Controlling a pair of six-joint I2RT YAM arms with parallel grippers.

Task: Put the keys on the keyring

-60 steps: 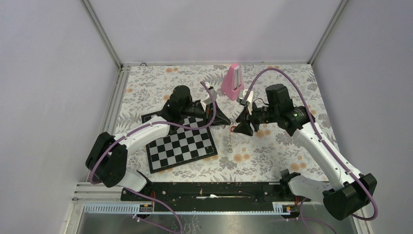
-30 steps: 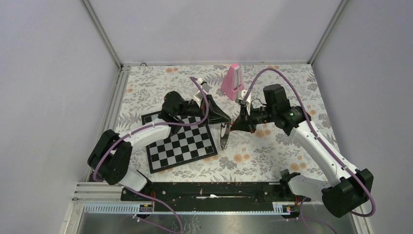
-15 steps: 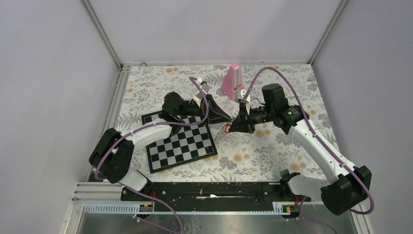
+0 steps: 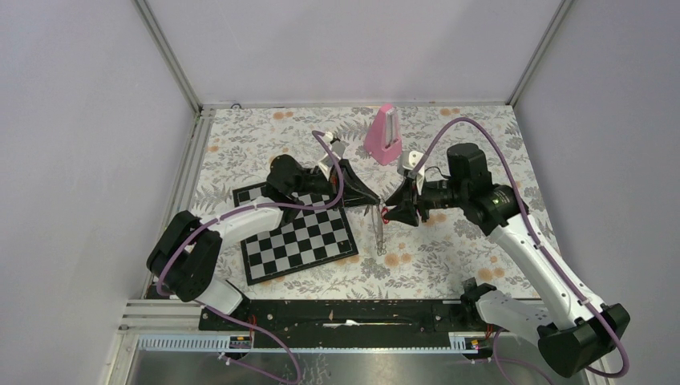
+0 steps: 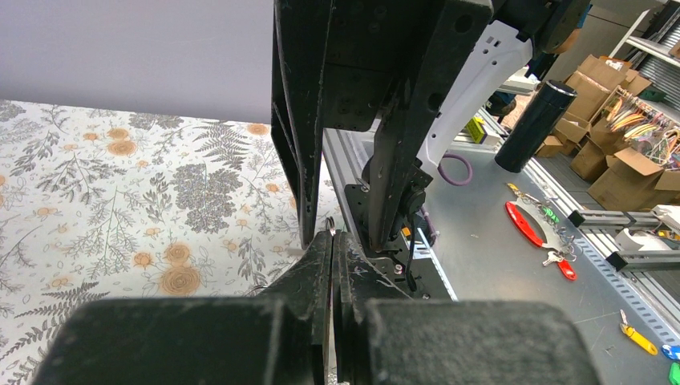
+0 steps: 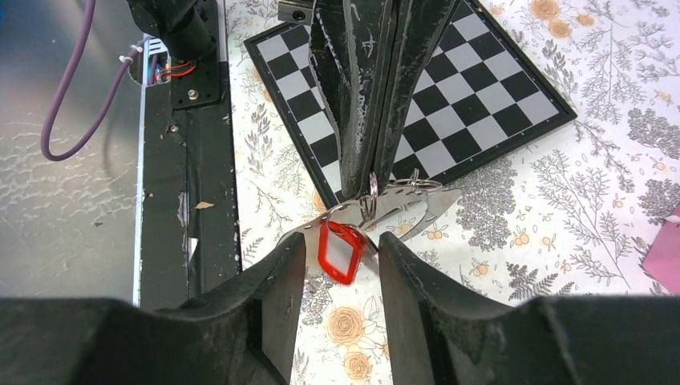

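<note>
Left gripper (image 5: pixel 333 239) pinched shut on keyring (image 6: pixel 405 210); red key (image 6: pixel 340 252) dangles at 6 o'clock, between right gripper (image 6: pixel 341 241) fingers, parted, gripping nothing.

White arms (image 4: pixel 525 249), black joints (image 4: pixel 180 258), purple cables (image 4: pixel 467 120).

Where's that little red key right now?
In the right wrist view the red key hangs between the right gripper's spread fingers, just under the left gripper's shut tips, beside the chessboard.

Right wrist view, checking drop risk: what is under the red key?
Floral tablecloth and the chessboard's corner show around it; the patch directly beneath the red key is hidden.
</note>
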